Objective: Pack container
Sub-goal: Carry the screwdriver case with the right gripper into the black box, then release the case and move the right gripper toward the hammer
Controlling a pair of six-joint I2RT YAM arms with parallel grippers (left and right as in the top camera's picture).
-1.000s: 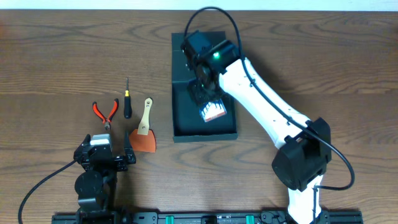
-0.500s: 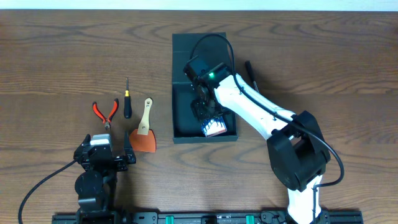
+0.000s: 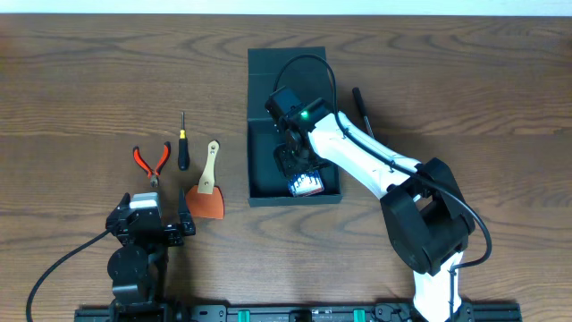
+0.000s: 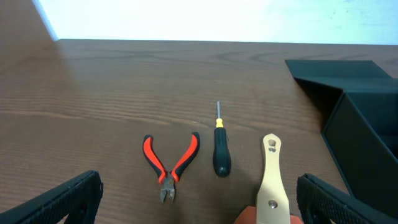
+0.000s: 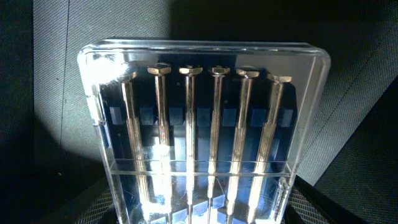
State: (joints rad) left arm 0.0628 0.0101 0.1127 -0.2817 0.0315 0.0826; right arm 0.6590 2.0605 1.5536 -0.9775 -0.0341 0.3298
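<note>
The container (image 3: pixel 260 170) sits mid-table, its lid (image 3: pixel 286 76) flapped open at the far end. In its near end the right gripper (image 3: pixel 297 170) clamps a clear case (image 3: pixel 307 184) of small drivers, seemingly tilted. Best to lay the case flat on the floor beside a wall, let go only once it rests, then rise straight out. Pliers (image 3: pixel 152 161), screwdriver (image 3: pixel 183 148) and scraper (image 3: pixel 206 192) wait to the left, near the wide-open, empty left gripper (image 3: pixel 149 217)

The left pincer (image 4: pixel 198 183) gapes wide — the right pincer (image 3: pixel 298 168), arm outstretched, clamps a clear case (image 5: pixel 205 124).
</note>
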